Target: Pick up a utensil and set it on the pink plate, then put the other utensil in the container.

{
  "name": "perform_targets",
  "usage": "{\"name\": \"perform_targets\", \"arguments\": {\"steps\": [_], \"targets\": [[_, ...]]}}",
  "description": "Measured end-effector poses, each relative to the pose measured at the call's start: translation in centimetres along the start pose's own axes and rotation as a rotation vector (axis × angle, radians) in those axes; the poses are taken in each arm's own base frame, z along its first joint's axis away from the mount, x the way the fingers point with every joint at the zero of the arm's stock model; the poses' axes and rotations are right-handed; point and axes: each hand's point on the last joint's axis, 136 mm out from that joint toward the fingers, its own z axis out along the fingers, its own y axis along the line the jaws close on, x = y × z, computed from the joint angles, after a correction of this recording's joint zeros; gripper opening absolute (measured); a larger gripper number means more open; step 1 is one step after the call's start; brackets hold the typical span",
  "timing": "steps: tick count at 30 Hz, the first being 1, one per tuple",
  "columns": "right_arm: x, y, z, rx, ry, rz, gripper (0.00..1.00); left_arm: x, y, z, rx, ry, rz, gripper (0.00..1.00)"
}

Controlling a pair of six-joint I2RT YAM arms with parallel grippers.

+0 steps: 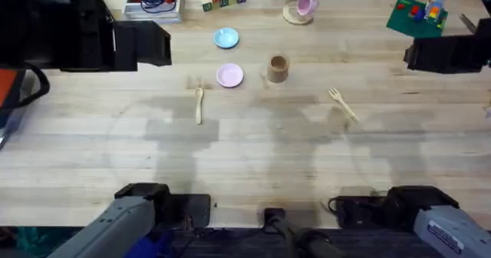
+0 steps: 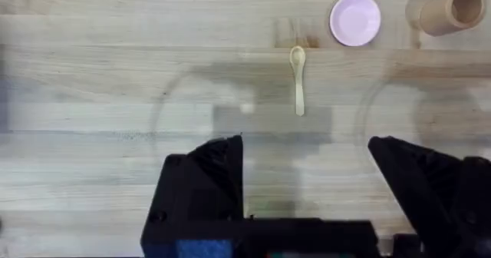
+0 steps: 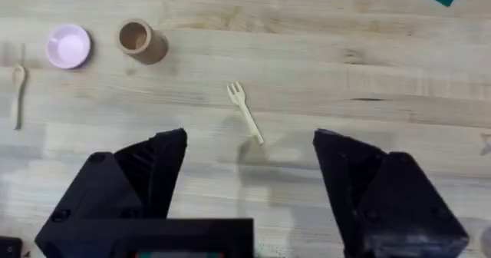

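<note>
From overhead I see the wooden table (image 1: pixel 253 147) with both arms in view, but I cannot make out either set of fingers from there. The spoon (image 1: pixel 199 104) lies flat left of centre, pale wood, its long axis running near to far with the oval bowl at the far end. The pink plate (image 1: pixel 229 75) sits just beyond and right of it, apart from it, and the tan container (image 1: pixel 278 68) stands upright just right of the plate. The fork (image 1: pixel 343 104) lies right of centre, on a diagonal, tines toward the far left. A light-blue plate (image 1: pixel 225 37) sits farther back. On my left wrist camera the left gripper (image 2: pixel 307 173) is spread wide, holding nothing and touching nothing; the spoon (image 2: pixel 298 81) lies ahead of the gap, handle end nearest the fingers, bowl toward the pink plate (image 2: pixel 355 19). The container (image 2: pixel 449 11) shows beside the plate. On my right wrist camera the right gripper (image 3: pixel 249 181) is likewise wide apart and empty; the fork (image 3: pixel 245 112) lies ahead between the black fingers (image 3: pixel 146 173), slim handle nearer, short tines pointing away, roughly toward the container (image 3: pixel 140 41), I think. The pink plate (image 3: pixel 67 46) is beside the container, empty.
</note>
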Motion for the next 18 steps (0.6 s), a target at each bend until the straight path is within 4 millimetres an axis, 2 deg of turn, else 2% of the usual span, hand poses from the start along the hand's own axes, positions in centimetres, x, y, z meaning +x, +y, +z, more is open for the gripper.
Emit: {"name": "perform_targets", "arguments": {"steps": [8,18], "targets": [[0.0,0.0,0.0,0.000,0.000,0.000,0.996,-0.2,-0.5,0.6,0.030,0.026,-0.006,0.995],[0.0,0.0,0.0,0.000,0.001,0.000,0.996,-0.7,-0.8,4.2,0.041,0.140,-0.024,0.995]]}}
